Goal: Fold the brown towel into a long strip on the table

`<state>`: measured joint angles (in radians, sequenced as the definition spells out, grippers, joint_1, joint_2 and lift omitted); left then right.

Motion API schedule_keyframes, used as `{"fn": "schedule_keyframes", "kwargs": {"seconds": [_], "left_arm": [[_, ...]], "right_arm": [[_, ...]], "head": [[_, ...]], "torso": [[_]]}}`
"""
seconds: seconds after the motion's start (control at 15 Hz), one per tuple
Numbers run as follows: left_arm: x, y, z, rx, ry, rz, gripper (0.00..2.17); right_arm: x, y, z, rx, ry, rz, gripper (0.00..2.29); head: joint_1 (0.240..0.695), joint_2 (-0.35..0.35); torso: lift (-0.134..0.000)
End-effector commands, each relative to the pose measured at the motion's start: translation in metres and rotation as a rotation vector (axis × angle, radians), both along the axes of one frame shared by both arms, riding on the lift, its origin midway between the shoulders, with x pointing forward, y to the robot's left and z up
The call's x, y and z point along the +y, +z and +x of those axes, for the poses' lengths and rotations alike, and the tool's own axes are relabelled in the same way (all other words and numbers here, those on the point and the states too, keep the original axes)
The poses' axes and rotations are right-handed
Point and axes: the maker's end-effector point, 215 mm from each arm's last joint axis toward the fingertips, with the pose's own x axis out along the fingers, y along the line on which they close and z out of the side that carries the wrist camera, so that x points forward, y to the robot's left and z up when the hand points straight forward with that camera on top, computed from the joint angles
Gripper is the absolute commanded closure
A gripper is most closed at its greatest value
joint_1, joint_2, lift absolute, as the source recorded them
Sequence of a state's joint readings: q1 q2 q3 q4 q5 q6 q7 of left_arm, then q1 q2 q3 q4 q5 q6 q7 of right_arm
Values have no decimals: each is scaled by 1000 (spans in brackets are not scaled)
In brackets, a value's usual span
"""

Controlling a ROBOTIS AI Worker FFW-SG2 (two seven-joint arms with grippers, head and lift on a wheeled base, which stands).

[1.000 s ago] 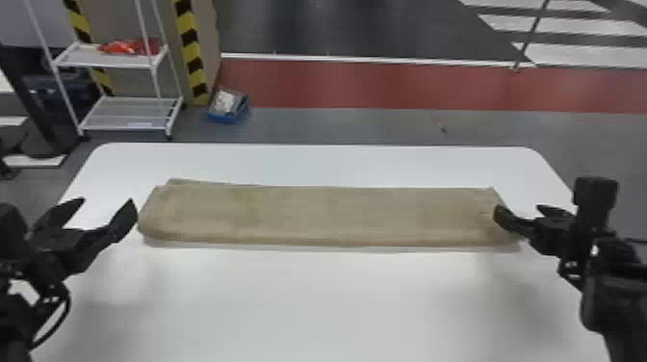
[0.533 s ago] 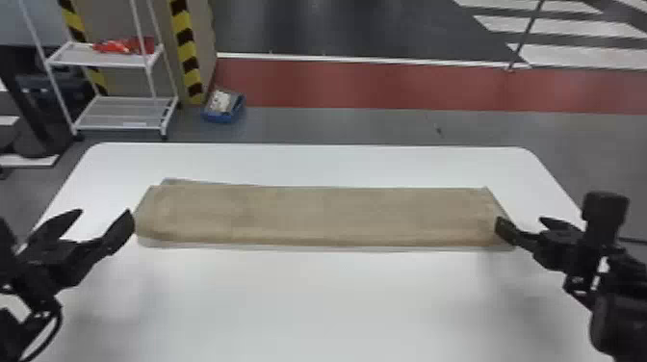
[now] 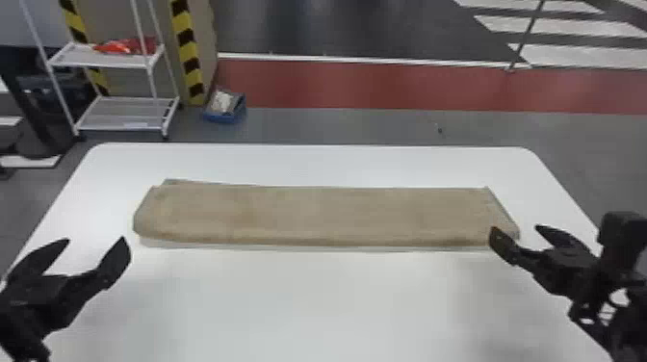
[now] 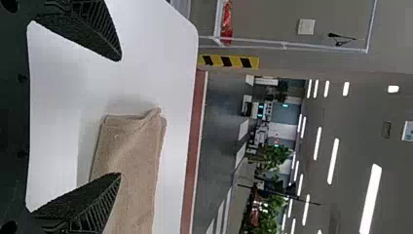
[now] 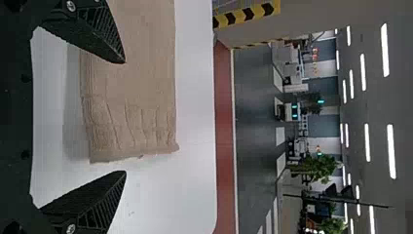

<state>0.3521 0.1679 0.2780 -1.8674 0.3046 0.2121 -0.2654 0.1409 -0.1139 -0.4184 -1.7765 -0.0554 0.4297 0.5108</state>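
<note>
Grey floor [image 3: 337, 125] surrounds a white, round-cornered table [image 3: 317, 298]. Across it lies the brown cloth towel [image 3: 317, 214], folded into a long, flat strip. Near its left end, the black left gripper [image 3: 96, 239] has its fingers spread wide, empty; by the right end, the black right gripper [image 3: 516, 229] is likewise wide apart, holding nothing.

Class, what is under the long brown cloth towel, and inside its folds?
The towel lies on the flat white table. The surface beneath it and the insides of its folds are covered, so unseen.
</note>
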Motion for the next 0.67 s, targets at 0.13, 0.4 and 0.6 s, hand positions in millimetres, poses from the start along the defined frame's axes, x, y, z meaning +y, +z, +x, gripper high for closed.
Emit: {"fn": "schedule_keyframes", "kwargs": {"seconds": [0.13, 0.4, 0.6], "left_arm": [[-58, 46, -23, -178, -11, 44, 29], [-95, 70, -51, -243, -11, 57, 29], [-96, 72, -66, -261, 18, 78, 29]], "right_arm": [[118, 23, -18, -84, 144, 35, 93], [188, 49, -43, -223, 203, -20, 97], [207, 61, -68, -271, 209, -18, 97]], "head": [[695, -14], [695, 35], [695, 64]], "torso": [[-123], [-123], [-123]]}}
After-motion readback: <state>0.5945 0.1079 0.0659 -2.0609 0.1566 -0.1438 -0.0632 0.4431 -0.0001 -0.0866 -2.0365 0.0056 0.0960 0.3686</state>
